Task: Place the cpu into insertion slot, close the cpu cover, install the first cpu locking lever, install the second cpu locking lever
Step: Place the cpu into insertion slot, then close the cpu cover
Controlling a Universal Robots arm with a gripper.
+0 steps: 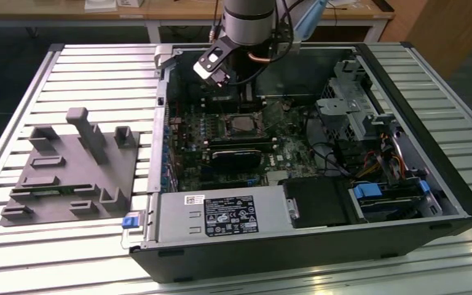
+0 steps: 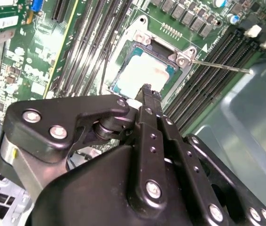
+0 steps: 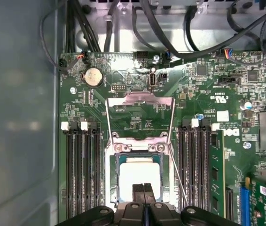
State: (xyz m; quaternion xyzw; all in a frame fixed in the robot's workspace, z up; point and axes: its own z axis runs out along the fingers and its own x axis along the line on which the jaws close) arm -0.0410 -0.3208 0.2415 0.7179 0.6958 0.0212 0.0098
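hovering with tips pressed together and empty, the pincer point(image 3: 144, 188) hangs just over the cpu point(image 3: 139, 174), which lies flat in the insertion slot point(image 3: 110, 174); beyond it, the cpu cover point(image 3: 140, 99) stands swung open.

The cpu point(image 3: 139, 175) is topped in pale silvery-beige and rimmed by the silvery insertion slot point(image 3: 137, 147). Around the cpu, the motherboard point(image 3: 203, 94) is coloured green and the memory slots point(image 3: 81, 169) black. The gripper point(image 3: 144, 188) is finished black.
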